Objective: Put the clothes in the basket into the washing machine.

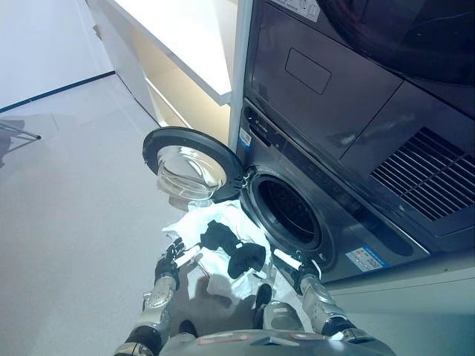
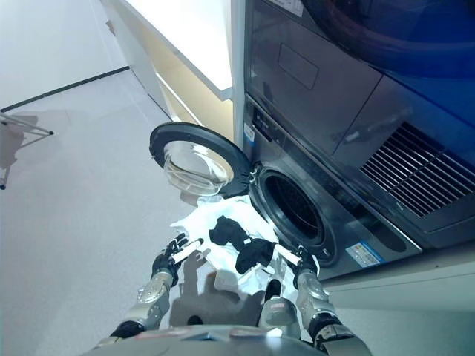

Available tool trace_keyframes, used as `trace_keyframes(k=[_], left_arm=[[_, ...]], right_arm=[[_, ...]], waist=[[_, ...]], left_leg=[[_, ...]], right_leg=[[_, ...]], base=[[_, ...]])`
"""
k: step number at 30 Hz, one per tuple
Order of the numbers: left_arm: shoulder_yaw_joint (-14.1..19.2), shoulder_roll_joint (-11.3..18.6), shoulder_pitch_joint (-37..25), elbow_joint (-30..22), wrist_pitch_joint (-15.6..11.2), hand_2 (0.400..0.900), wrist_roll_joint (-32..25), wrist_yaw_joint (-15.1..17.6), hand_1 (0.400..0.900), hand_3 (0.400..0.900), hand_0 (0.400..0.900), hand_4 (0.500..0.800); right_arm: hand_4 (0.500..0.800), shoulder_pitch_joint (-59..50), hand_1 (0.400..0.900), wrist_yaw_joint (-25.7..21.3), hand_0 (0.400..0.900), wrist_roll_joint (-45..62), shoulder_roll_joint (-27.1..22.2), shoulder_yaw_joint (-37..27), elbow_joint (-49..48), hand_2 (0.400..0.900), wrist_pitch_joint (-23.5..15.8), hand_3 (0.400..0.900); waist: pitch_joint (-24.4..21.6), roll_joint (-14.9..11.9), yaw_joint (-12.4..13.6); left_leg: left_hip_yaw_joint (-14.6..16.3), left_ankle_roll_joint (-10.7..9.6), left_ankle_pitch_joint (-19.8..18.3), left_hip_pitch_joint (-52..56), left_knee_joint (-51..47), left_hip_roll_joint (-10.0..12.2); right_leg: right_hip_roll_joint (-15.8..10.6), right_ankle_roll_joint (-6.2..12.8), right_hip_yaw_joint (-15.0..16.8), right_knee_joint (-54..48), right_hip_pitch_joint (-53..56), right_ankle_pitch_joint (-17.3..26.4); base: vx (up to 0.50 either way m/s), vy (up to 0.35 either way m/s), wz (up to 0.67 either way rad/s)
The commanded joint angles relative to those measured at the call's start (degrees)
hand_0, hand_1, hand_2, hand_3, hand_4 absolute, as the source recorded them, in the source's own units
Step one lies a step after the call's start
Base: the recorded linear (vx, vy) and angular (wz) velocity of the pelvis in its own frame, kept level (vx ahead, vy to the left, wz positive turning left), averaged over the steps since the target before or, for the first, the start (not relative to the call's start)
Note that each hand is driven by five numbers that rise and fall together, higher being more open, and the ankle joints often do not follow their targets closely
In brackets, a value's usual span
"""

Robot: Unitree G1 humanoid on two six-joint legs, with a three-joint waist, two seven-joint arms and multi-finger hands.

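Note:
A dark grey washing machine [image 1: 326,185] fills the right side, its round door [image 1: 189,163] swung open to the left and its drum opening [image 1: 289,211] dark inside. Below the opening lies a heap of white cloth [image 1: 223,252] with two black pieces [image 1: 230,248] on top; no basket rim shows under it. My left hand [image 1: 177,256] hovers at the heap's left edge, fingers spread and straight. At the heap's right edge, just under the drum rim, is my right hand [image 1: 300,268] with its fingers extended. Neither hand holds cloth.
A white counter [image 1: 185,37] with cream cabinet fronts runs along the left of the machine. Grey floor [image 1: 74,222] spreads out to the left. A metal stand leg [image 1: 18,132] shows at the far left edge.

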Motion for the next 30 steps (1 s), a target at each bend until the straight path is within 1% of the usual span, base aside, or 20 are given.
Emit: trace_keyframes(k=[1, 3, 4, 5, 6, 7, 11, 12, 13, 14, 15, 16, 17, 18, 19, 21, 22, 24, 25, 30], left_arm=[[0.22, 0.47, -1.94, -5.41, -5.02, 0.9, 0.51, 0.74, 0.9, 0.9, 0.9, 0.8], [0.09, 0.86, -1.58, -7.58, -5.19, 0.9, 0.65, 0.9, 0.9, 0.9, 0.9, 0.8], [-0.34, 1.81, -1.58, -11.62, -5.81, 0.9, 1.12, 1.2, 0.9, 0.9, 0.9, 0.8], [-0.56, 2.44, -1.93, -13.41, -6.1, 0.9, 1.1, 1.4, 0.9, 0.9, 0.9, 0.8], [-0.55, 2.45, -1.96, -13.45, -6.06, 0.9, 1.1, 1.41, 0.9, 0.9, 0.9, 0.8], [-1.08, 3.75, -2.95, -17.92, -7.01, 0.9, 0.83, 2.4, 0.9, 0.9, 0.9, 0.8], [-2.0, 7.08, -5.41, -29.97, -8.61, 0.9, 1.09, 4.67, 0.9, 0.9, 0.9, 0.8], [-1.99, 7.11, -5.4, -30.07, -8.52, 0.9, 1.11, 4.71, 0.9, 0.9, 0.9, 0.8], [-2.64, 8.53, -7.5, -33.86, -9.31, 0.9, 2.46, 6.19, 0.9, 0.9, 0.9, 0.8], [-2.62, 8.54, -7.61, -33.89, -9.26, 0.9, 2.49, 6.23, 0.9, 0.9, 0.9, 0.8], [-2.52, 9.48, -8.9, -37.02, -9.35, 0.9, 3.51, 7.1, 0.9, 0.9, 0.9, 0.8], [-2.96, 10.08, -11.28, -39.11, -9.62, 0.9, 4.7, 8.64, 0.9, 0.9, 0.9, 0.8], [-2.96, 10.04, -11.67, -39.12, -9.57, 0.9, 4.78, 8.76, 0.9, 0.9, 0.9, 0.8], [-2.84, 10.52, -13.05, -41.18, -9.68, 0.9, 5.55, 9.56, 0.9, 0.9, 0.9, 0.8], [-3.67, 12.0, -15.92, -43.62, -10.56, 0.9, 7.17, 11.0, 0.9, 0.9, 0.9, 0.8], [-4.13, 12.47, -17.64, -44.34, -10.97, 0.9, 7.88, 11.96, 0.9, 0.9, 0.9, 0.8], [-4.99, 12.75, -20.1, -46.15, -11.59, 0.9, 8.48, 13.28, 0.9, 0.9, 0.9, 0.8], [-5.49, 12.8, -21.99, -46.43, -11.86, 0.9, 8.85, 14.06, 0.9, 0.9, 0.9, 0.8], [-6.65, 12.82, -24.19, -48.59, -12.53, 0.9, 8.86, 15.1, 0.9, 0.9, 0.9, 0.8], [-8.52, 13.18, -29.09, -51.81, -13.38, 0.9, 10.24, 17.66, 0.9, 0.9, 0.9, 0.8]], right_arm=[[0.8, -5.92, 0.9, -1.17, 0.9, -7.05, -0.93, 2.16, -6.35, 0.9, -3.29, 0.9], [0.8, -6.35, 0.9, -1.36, 0.9, -8.97, -1.62, 3.03, -8.1, 0.9, -3.12, 0.9], [0.8, -8.52, 0.9, -2.19, 0.9, -12.2, -3.2, 4.6, -9.42, 0.9, -3.04, 0.9], [0.8, -10.12, 0.9, -2.49, 0.9, -13.72, -3.83, 5.47, -9.33, 0.9, -2.82, 0.9], [0.8, -10.2, 0.9, -2.49, 0.9, -13.74, -3.81, 5.45, -9.28, 0.9, -2.83, 0.9], [0.8, -14.48, 0.9, -3.97, 0.9, -15.68, -5.21, 6.71, -9.5, 0.9, -2.79, 0.9], [0.8, -22.19, 0.9, -5.79, 0.9, -18.68, -7.27, 8.76, -12.75, 0.9, -2.64, 0.9], [0.8, -22.24, 0.9, -5.79, 0.9, -18.69, -7.25, 8.74, -12.74, 0.9, -2.62, 0.9], [0.8, -26.73, 0.9, -6.59, 0.9, -19.82, -8.04, 10.11, -13.15, 0.9, -2.74, 0.9], [0.8, -26.9, 0.9, -6.58, 0.9, -19.82, -8.04, 10.08, -13.04, 0.9, -2.77, 0.9], [0.8, -29.84, 0.9, -7.17, 0.9, -20.36, -8.96, 10.29, -12.9, 0.9, -2.78, 0.9], [0.8, -34.72, 0.9, -8.13, 0.9, -20.81, -10.15, 10.52, -11.65, 0.9, -2.8, 0.9], [0.8, -35.22, 0.9, -8.1, 0.9, -20.77, -10.27, 10.41, -11.4, 0.9, -2.9, 0.9], [0.8, -37.86, 0.9, -8.78, 0.9, -20.99, -11.69, 10.21, -10.97, 0.9, -2.87, 0.9], [0.8, -43.29, 0.9, -10.0, 0.9, -20.86, -14.46, 10.53, -8.6, 0.9, -2.96, 0.9], [0.8, -46.38, 0.9, -10.52, 0.9, -21.26, -16.12, 11.16, -6.64, 0.9, -3.03, 0.9], [0.8, -51.49, 0.9, -11.81, 0.9, -22.41, -18.56, 12.36, -2.97, 0.9, -2.79, 0.9], [0.8, -54.97, 0.9, -12.56, 0.9, -22.86, -20.21, 12.92, -0.81, 0.9, -3.04, 0.9], [0.8, -58.21, 0.9, -14.12, 0.9, -23.12, -22.15, 13.55, 2.96, 0.9, -2.78, 0.9], [0.8, -63.58, 0.9, -17.17, 0.9, -24.81, -26.04, 14.96, 8.86, 0.9, -2.57, 0.9]], waist=[[2.1, 1.08, -0.72], [2.44, 1.12, -0.54], [4.1, 1.07, 0.08], [4.91, 1.05, 0.52], [4.85, 1.04, 0.51], [7.71, 1.18, 1.72], [13.4, 1.47, 4.14], [13.25, 1.42, 4.12], [16.04, 1.6, 5.21], [15.82, 1.52, 5.18], [17.2, 1.75, 5.91], [19.13, 2.49, 7.29], [19.26, 2.13, 7.0], [20.36, 2.75, 7.96], [22.27, 3.35, 9.3], [22.31, 3.53, 9.74], [22.31, 3.94, 10.64], [22.31, 4.29, 10.89], [22.31, 5.08, 12.11], [22.3, 6.42, 13.51]], left_leg=[[-1.09, 3.39, -4.94, 0.04, 2.14, -0.35], [-1.29, 3.36, -4.74, -0.72, 2.29, -0.26], [-1.96, 3.39, -4.18, -2.99, 2.81, -0.17], [-2.31, 3.37, -3.92, -4.24, 3.18, -0.11], [-2.31, 3.38, -3.95, -4.4, 3.26, -0.11], [-3.54, 3.35, -3.35, -7.84, 4.47, -0.04], [-5.76, 3.67, -2.74, -15.47, 7.42, -0.14], [-5.77, 3.68, -2.78, -15.75, 7.55, -0.19], [-6.7, 3.84, -2.25, -19.87, 8.53, 0.02], [-6.69, 3.87, -2.31, -20.32, 8.74, -0.07], [-6.91, 4.04, -2.33, -22.91, 9.73, -0.24], [-8.6, 3.98, -3.59, -26.91, 12.01, -0.3], [-7.81, 4.4, -2.37, -28.25, 12.48, -0.66], [-8.96, 4.19, -4.06, -30.36, 14.19, -0.64], [-10.25, 4.48, -4.32, -36.2, 17.44, -1.04], [-10.73, 4.8, -4.92, -40.18, 19.76, -1.53], [-11.73, 5.3, -5.98, -47.45, 24.35, -1.88], [-12.35, 5.53, -7.16, -51.98, 27.98, -2.19], [-13.72, 5.93, -8.13, -57.47, 31.91, -2.85], [-15.7, 6.07, -10.8, -68.82, 42.09, -3.93]], right_leg=[[-1.79, 4.11, 0.81, 2.8, -5.01, 0.3], [-1.9, 4.19, 0.75, 3.08, -5.8, 0.27], [-2.21, 4.32, 0.62, 3.74, -7.77, 0.43], [-2.29, 4.34, 0.54, 4.2, -9.07, 0.42], [-2.33, 4.33, 0.55, 4.28, -9.22, 0.39], [-2.78, 4.3, 0.5, 5.87, -12.87, 0.49], [-4.03, 4.07, -0.39, 10.0, -20.71, -0.03], [-4.13, 4.06, -0.34, 10.17, -21.0, -0.1], [-5.11, 4.09, -0.58, 12.92, -26.11, -0.24], [-5.26, 4.08, -0.47, 13.2, -26.62, -0.34], [-6.01, 4.14, -0.84, 14.88, -29.36, -0.36], [-6.59, 5.19, -0.17, 18.2, -33.36, -1.99], [-7.22, 4.07, -1.0, 17.78, -34.19, -0.61], [-7.74, 5.18, -0.19, 20.65, -36.6, -2.59], [-9.25, 5.22, -0.17, 24.03, -41.37, -3.15], [-10.02, 5.09, -0.03, 26.34, -44.6, -3.63], [-10.89, 4.77, -0.45, 29.63, -49.59, -4.44], [-11.67, 4.52, -0.67, 32.23, -53.04, -5.23], [-12.52, 4.15, -1.33, 36.2, -57.49, -6.48], [-16.35, 2.43, -1.19, 45.49, -66.74, -10.38]], base=[[-0.02, 0.006, 0.04], [-0.06, 0.006, 0.06], [-0.12, 0.002, 0.11], [-0.12, 0.002, 0.11], [-0.19, 0.0, 0.18], [-0.21, -0.005, 0.22], [-0.22, -0.018, 0.25], [-0.21, -0.019, 0.26], [-0.15, -0.007, 0.17], [-0.24, -0.027, 0.34], [-0.14, -0.025, 0.31], [-0.23, -0.034, 0.37], [-0.14, -0.02, 0.3], [-0.22, -0.062, 0.44], [-0.14, -0.053, 0.41], [-0.18, -0.07, 0.46], [-0.18, -0.082, 0.53], [-0.11, -0.051, 0.37], [-0.09, -0.048, 0.36], [-0.05, -0.061, 0.34]])
